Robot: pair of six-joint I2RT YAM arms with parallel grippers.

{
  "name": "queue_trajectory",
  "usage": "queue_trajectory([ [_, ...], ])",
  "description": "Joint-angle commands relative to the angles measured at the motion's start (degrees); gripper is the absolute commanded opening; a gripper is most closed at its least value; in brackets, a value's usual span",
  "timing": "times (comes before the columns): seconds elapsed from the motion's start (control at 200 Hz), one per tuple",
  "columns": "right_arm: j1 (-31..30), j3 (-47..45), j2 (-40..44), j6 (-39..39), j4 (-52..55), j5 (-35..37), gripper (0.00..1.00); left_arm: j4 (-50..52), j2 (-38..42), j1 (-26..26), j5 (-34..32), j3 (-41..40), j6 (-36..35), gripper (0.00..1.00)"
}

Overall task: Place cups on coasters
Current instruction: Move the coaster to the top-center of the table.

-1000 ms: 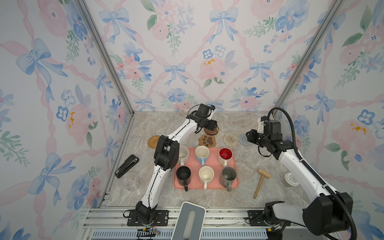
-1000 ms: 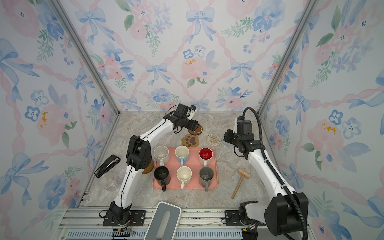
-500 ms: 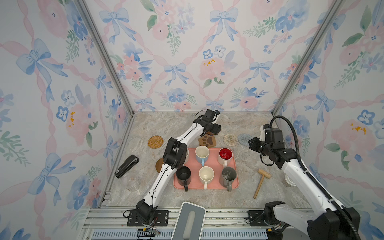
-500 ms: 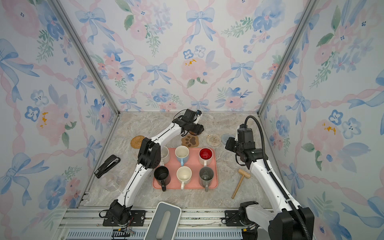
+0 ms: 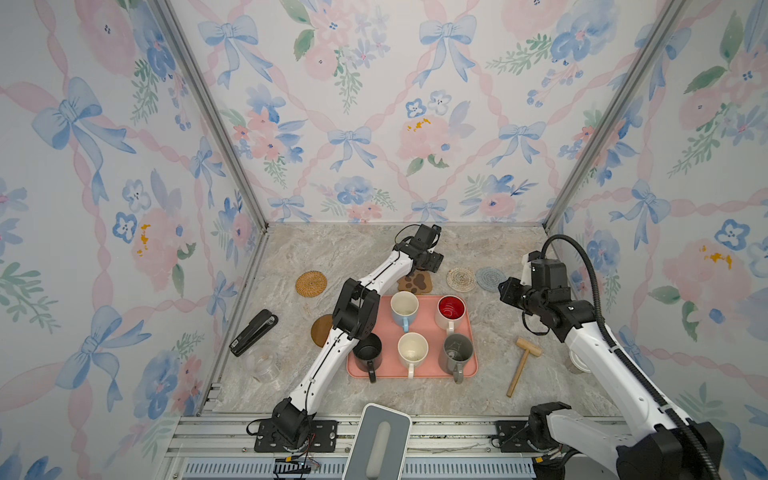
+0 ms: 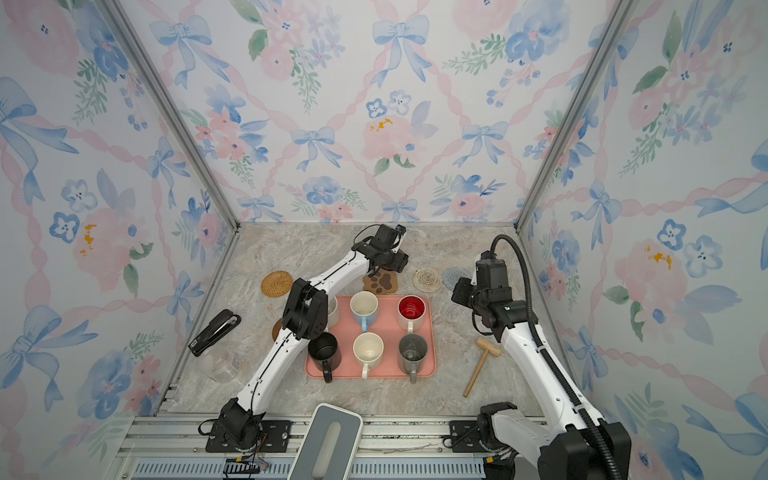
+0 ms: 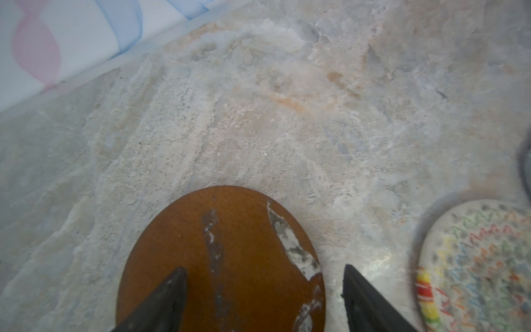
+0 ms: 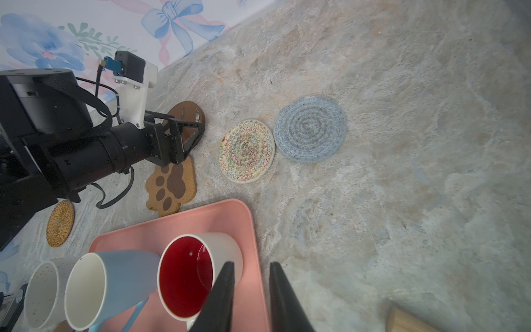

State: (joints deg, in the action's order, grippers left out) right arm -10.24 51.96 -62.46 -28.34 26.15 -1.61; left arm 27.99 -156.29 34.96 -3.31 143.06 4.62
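In both top views mugs [image 5: 413,351] sit on the pink tray [image 5: 432,370], none placed. Left wrist: left gripper [image 7: 263,267], jaws spread, above the brown round coaster [image 7: 218,244] beyond the tray. Right wrist: right gripper [image 8: 251,263], jaws barely parted, empty, beside the tray; likely next, stay still while the left gripper takes the brown round coaster.

Left arm [image 5: 376,277] stretches from bottom centre to mid-frame in both top views, left tool [image 7: 263,270] jaws wide apart; right arm [image 5: 598,347] bends at right, right tool [image 8: 251,263] narrowly parted, empty
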Motion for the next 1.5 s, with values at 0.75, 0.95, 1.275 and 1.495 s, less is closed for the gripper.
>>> queue_trajectory([
  [0.75,-0.47,-1.43,0.73,-1.11,0.86,0.11,0.25,0.67,-0.65,-2.93,-6.56,-4.47,0.6,0.77],
  [0.95,-0.48,-1.43,0.31,-1.36,0.42,-0.42,0.25,0.71,1.13,-4.83,-6.24,-7.74,2.29,0.76],
  [1.275,-0.57,-1.16,-0.34,-1.55,0.02,-1.12,0.25,0.82,5.21,-6.47,-6.5,-15.98,4.14,0.76],
  [1.495,-0.92,-0.93,-0.31,-1.56,0.26,-1.17,0.25,0.75,8.47,-7.67,-6.1,-22.76,6.81,0.76],
])
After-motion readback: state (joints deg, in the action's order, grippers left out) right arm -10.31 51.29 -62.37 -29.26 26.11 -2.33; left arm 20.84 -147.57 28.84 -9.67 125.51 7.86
